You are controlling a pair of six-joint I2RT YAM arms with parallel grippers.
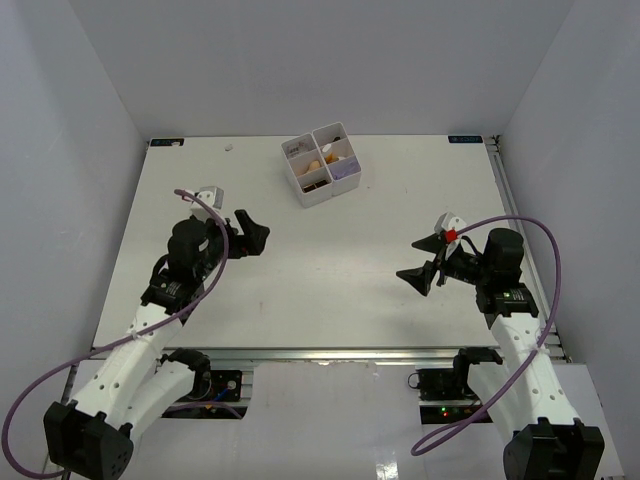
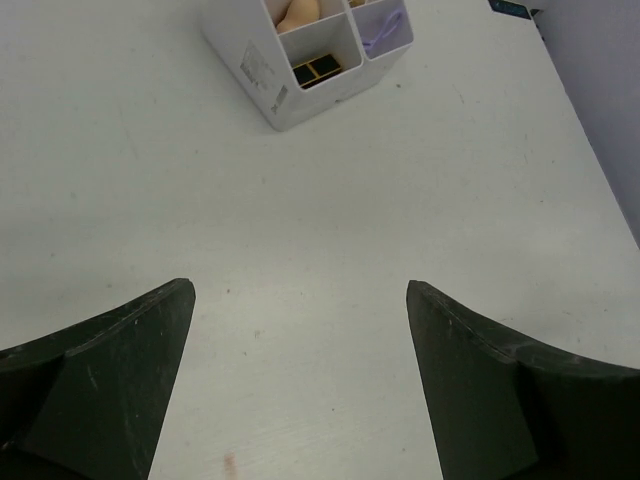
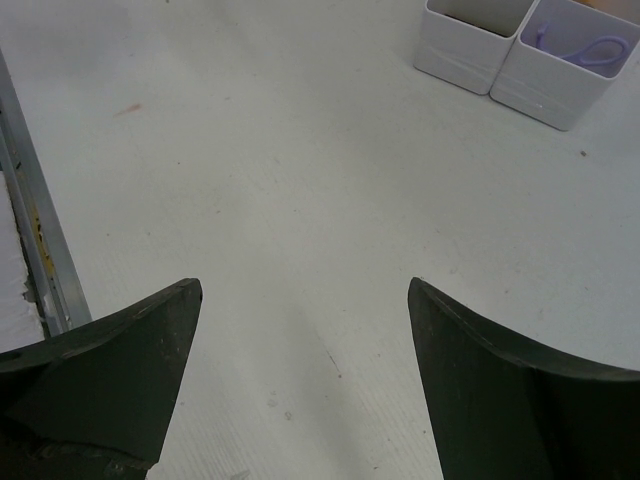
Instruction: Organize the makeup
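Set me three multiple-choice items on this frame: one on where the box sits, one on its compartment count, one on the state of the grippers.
1. Where on the table is the white box?
A. At the far side, near the middle
B. Beside the left arm's base
C. At the right edge

2. How many compartments does it have?
A. Two
B. Four
C. Six

3. How do the grippers stand?
A. Both open and empty
B. Left shut on a tube
C. Right shut on a sponge

Key:
1 A: the top view shows it at the far side, about midway across.
2 C: its dividers form a two-by-three grid.
3 A: the left gripper and right gripper have fingers wide apart with nothing between them.
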